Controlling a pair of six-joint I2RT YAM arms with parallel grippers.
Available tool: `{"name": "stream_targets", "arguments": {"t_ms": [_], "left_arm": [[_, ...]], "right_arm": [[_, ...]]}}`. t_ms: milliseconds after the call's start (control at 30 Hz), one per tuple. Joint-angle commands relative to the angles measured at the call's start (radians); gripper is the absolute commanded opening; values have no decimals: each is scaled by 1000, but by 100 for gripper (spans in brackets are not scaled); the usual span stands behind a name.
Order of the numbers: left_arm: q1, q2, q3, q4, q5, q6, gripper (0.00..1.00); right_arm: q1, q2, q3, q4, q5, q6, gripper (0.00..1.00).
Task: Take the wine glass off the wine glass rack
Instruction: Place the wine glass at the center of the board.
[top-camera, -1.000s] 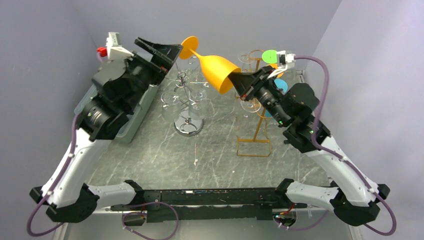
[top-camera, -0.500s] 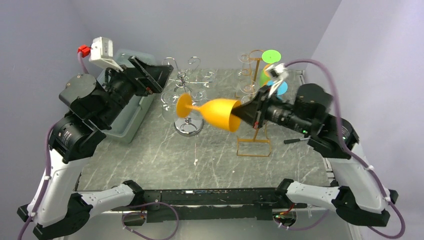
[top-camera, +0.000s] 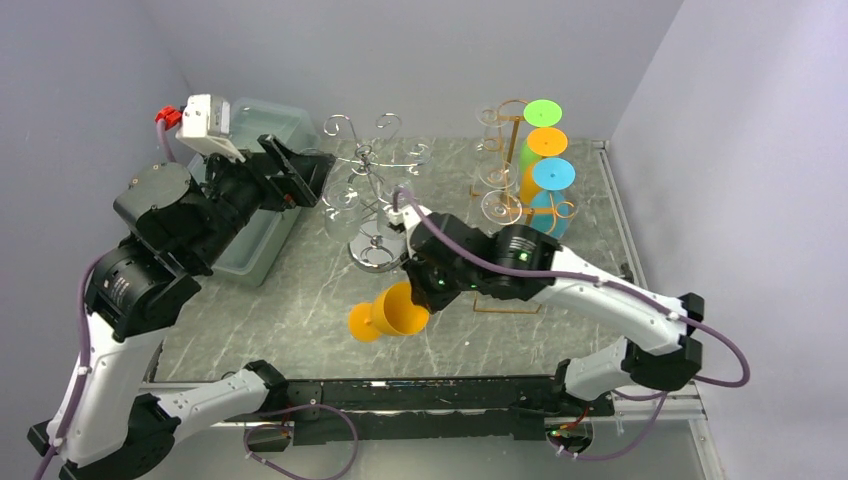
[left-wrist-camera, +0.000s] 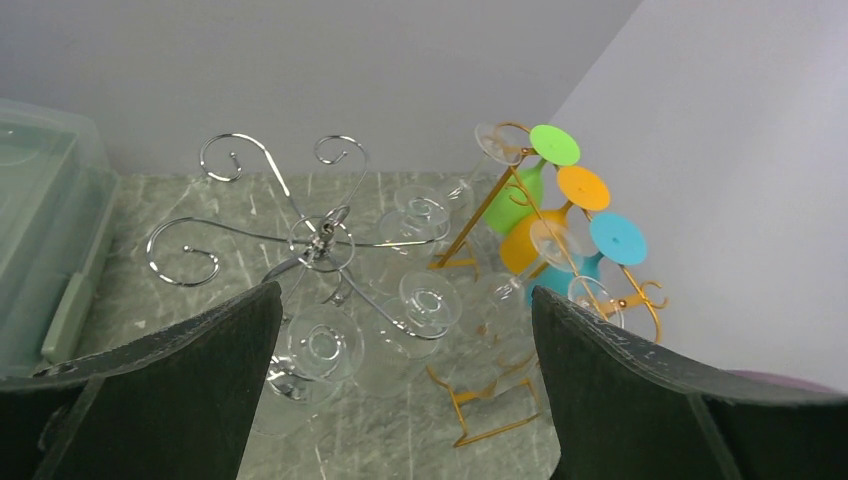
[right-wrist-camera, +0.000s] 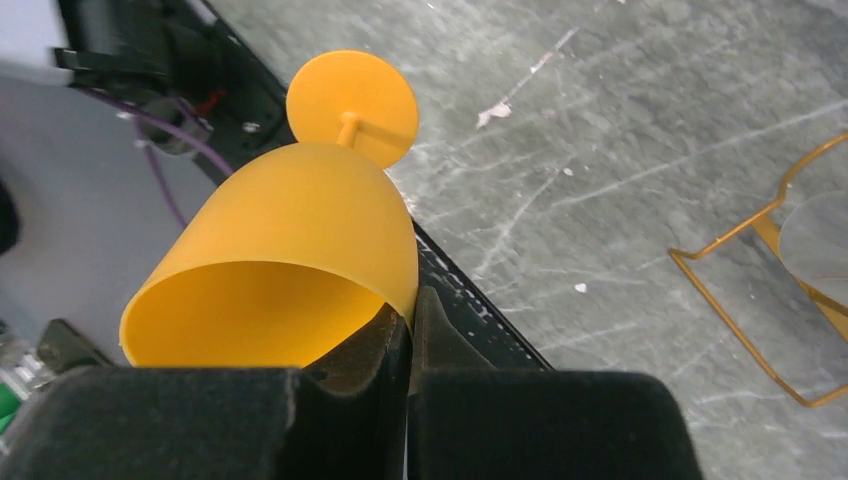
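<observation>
An orange wine glass (top-camera: 392, 312) lies tilted on its side low over the near middle of the table, foot toward the left. My right gripper (top-camera: 425, 288) is shut on its rim; the wrist view shows one finger inside the orange bowl (right-wrist-camera: 300, 220) and one outside, at the gripper (right-wrist-camera: 408, 305). Whether the glass touches the table I cannot tell. The gold wine glass rack (top-camera: 510, 285) stands at the back right with green, orange and blue glasses (top-camera: 545, 142) hanging on it. My left gripper (top-camera: 305, 172) is raised at the back left, open and holding nothing (left-wrist-camera: 405, 300).
A silver rack (top-camera: 377, 250) with clear glasses (left-wrist-camera: 320, 345) stands at the back middle, just left of the gold rack (left-wrist-camera: 480, 215). A translucent bin (top-camera: 262, 120) sits at the back left, under my left arm. The gold rack's base frame (right-wrist-camera: 740, 290) is close to the right of the held glass.
My right arm has swung the orange glass down from high at the back to low over the table's near middle. The left arm moved slightly toward the near edge, still open.
</observation>
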Motion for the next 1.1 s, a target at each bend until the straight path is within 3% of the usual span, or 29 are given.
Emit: {"name": "stream_targets", "arguments": {"t_ms": [0,400,767,967,1067], "left_arm": [[-1,-33,-24,-4,-53,35,99],[-1,-117,-92,-25,-116,39,99],[-1,-141,-117,-35,-143,51,99],[-1,-135,-128,-26,-139,52,100],[-2,-134,-138,-18,-135,49,100]], "right_arm": [[14,51,9,-53,78,18,0],[15,225,-112,-26,82,43,0],[13,321,-108,-28,93,38,0],[12,319,-54,-62,111,39,27],[13,305,-22,-82,127,42,34]]}}
